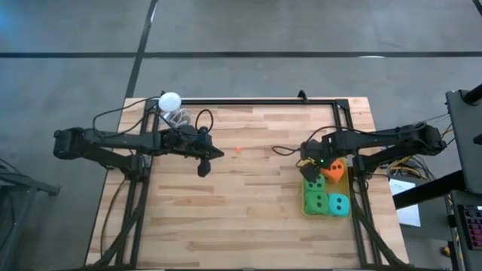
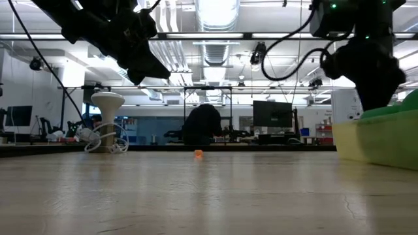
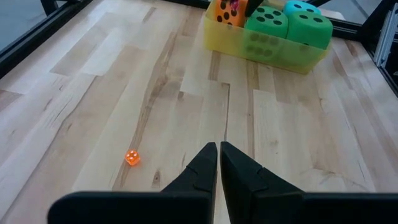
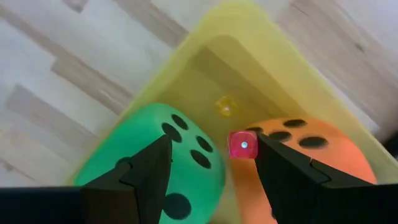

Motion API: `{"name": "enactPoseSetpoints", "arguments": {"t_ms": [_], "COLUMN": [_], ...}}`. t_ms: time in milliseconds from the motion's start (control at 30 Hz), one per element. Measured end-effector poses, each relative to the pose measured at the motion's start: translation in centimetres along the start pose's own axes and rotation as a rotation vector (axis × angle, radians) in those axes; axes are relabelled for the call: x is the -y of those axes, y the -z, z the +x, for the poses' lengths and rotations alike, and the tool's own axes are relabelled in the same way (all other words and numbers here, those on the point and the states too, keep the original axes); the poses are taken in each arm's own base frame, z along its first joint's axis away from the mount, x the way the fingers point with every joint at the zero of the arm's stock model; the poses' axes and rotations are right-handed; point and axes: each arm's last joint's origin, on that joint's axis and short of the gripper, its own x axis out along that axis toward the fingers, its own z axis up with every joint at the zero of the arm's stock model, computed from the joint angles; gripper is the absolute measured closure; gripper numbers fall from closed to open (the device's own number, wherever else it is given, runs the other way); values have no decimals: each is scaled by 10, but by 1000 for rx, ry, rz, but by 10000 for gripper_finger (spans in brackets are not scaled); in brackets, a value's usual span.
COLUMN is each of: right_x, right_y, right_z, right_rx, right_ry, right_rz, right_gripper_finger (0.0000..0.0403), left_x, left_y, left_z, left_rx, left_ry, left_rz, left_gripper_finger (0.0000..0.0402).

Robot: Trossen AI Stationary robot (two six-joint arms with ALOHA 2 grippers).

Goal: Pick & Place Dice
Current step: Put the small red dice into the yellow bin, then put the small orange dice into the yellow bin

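A yellow tray (image 1: 307, 211) at the table's right holds four soft dice: two bright green (image 1: 316, 202), one teal (image 1: 340, 205) and one orange-red (image 1: 337, 171). My right gripper (image 4: 211, 149) is open above the tray's far end, over a green die (image 4: 155, 155) and the orange-red die (image 4: 311, 155). A tiny red die (image 4: 242, 145) shows between its fingers, and a tiny yellow die (image 4: 225, 106) lies on the tray floor. My left gripper (image 1: 205, 164) is shut and empty left of the table's centre. A tiny orange die (image 1: 238, 150) lies on the bare table. My right gripper is open, and the tiny red die (image 4: 241, 149) shows close beside one fingertip (image 4: 267, 152), over the orange-red die. I cannot tell whether the finger touches it. The fingers point down into the tray from above.
A white ball (image 1: 170, 100) stands on a stand with a coiled cable at the far left corner. A black frame (image 1: 248, 102) runs along the table's far and side edges. Bare wood lies between the two arms and toward the near edge.
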Motion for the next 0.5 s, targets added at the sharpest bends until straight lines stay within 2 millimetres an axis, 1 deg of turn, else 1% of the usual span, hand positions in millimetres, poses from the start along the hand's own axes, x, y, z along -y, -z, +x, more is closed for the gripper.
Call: {"name": "enactPoseSetpoints", "arguments": {"t_ms": [100, 167, 267, 333, 367, 433, 500], "right_x": [5, 2, 4, -1, -2, 0, -2], "right_y": [3, 2, 2, 0, -1, 0, -1], "right_z": [0, 0, 0, -1, -2, -2, -3], "right_rx": [-14, -4, 19, 13, 21, 26, 20], "right_ry": [65, 34, 64, -22, -37, 0, -49], "right_rz": [36, 26, 36, 1, -6, 15, -22], "right_gripper_finger": [181, 181, 181, 181, 181, 181, 181], "left_x": [0, 0, 0, 0, 0, 0, 0], "left_y": [0, 0, 0, 0, 0, 0, 0], "left_z": [0, 0, 0, 0, 0, 0, 0], "left_rx": [0, 0, 0, 0, 0, 0, 0], "left_ry": [0, 0, 0, 0, 0, 0, 0], "left_rz": [0, 0, 0, -4, -6, -8, -8], "left_gripper_finger": [376, 376, 376, 376, 376, 376, 376]}}
